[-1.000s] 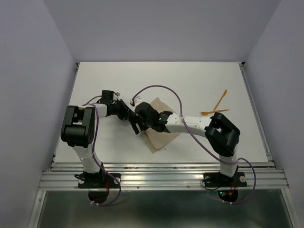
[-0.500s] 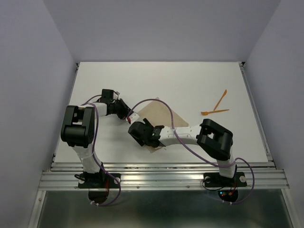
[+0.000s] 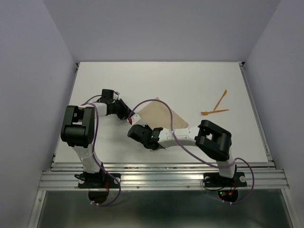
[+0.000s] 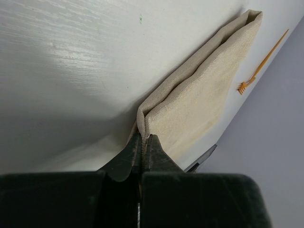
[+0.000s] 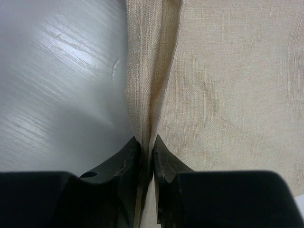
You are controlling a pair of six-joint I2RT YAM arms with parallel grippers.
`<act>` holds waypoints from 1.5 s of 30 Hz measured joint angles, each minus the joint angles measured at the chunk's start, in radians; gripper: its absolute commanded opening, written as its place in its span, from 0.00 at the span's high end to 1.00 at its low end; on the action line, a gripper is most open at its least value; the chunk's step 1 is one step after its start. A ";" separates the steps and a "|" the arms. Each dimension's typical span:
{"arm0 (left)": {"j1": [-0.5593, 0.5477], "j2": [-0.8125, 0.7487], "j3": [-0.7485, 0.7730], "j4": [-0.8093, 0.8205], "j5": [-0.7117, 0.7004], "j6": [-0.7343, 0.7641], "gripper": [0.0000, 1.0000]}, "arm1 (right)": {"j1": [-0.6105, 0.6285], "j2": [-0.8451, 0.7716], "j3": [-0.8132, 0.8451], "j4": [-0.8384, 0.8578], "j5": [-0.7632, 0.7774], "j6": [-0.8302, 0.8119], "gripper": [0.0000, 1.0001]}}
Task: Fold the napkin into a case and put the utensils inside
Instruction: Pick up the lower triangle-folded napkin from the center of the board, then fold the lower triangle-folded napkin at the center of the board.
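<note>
The tan napkin (image 3: 164, 118) lies folded in two layers on the white table, left of centre. My left gripper (image 3: 129, 114) is shut on its far-left corner; in the left wrist view the jaws (image 4: 143, 138) pinch the doubled cloth (image 4: 199, 95). My right gripper (image 3: 137, 132) sits at the napkin's near-left edge, and its wrist view shows the jaws (image 5: 147, 141) closed on a raised fold of the cloth (image 5: 228, 85). Two orange utensils lie apart on the table to the right: one slanted (image 3: 220, 99), one nearly level (image 3: 214, 112). A fork (image 4: 262, 61) shows beyond the napkin. No case is formed.
The white table (image 3: 190, 80) is walled in by pale panels at the back and on both sides. A metal rail (image 3: 161, 178) runs along the near edge by the arm bases. Purple cables (image 3: 156, 100) arc over the napkin.
My right gripper came off the top of the napkin, swung toward me to its near-left edge and closed on the fold. The left gripper kept its hold without moving.
</note>
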 measured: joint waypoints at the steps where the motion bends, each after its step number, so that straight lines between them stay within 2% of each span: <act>1: 0.000 0.000 0.000 0.000 -0.001 0.000 1.00 | 0.000 0.000 -0.001 0.001 -0.002 0.000 0.67; 3: 0.000 0.000 0.000 0.000 -0.002 0.000 1.00 | 0.000 -0.005 -0.008 0.005 -0.006 0.002 0.66; 4: 0.000 0.000 0.000 0.000 -0.002 0.000 1.00 | 0.000 -0.009 -0.013 0.002 -0.010 0.003 0.61; 7: 0.000 0.000 0.000 -0.001 -0.003 0.003 1.00 | 0.000 -0.018 -0.023 0.003 -0.016 0.005 0.55; 12: 0.000 0.004 0.008 -0.007 -0.006 0.008 1.00 | 0.000 -0.051 -0.044 -0.002 -0.026 0.021 0.55; 15: 0.000 0.008 0.011 -0.008 -0.010 0.012 1.00 | -0.006 -0.071 -0.047 -0.003 -0.038 0.035 0.63; 19: 0.000 0.013 0.013 -0.009 -0.014 0.016 1.00 | -0.018 -0.094 -0.047 -0.003 -0.068 0.054 0.79; 26: 0.000 0.014 0.013 -0.009 -0.019 0.019 1.00 | -0.027 -0.099 -0.047 -0.006 -0.102 0.076 0.81; 30: 0.000 0.014 0.013 -0.010 -0.018 0.020 1.00 | -0.045 -0.109 -0.071 -0.002 -0.153 0.098 0.96; 31: 0.000 0.014 0.013 -0.011 -0.018 0.020 1.00 | -0.054 -0.115 -0.080 -0.001 -0.172 0.103 0.99; 39: 0.000 0.014 0.013 -0.014 -0.018 0.023 1.00 | -0.170 -0.178 -0.140 0.039 -0.414 0.113 0.99; 45: 0.000 0.014 0.027 -0.032 -0.021 0.032 1.00 | -0.306 -0.200 -0.151 0.068 -0.725 0.109 0.99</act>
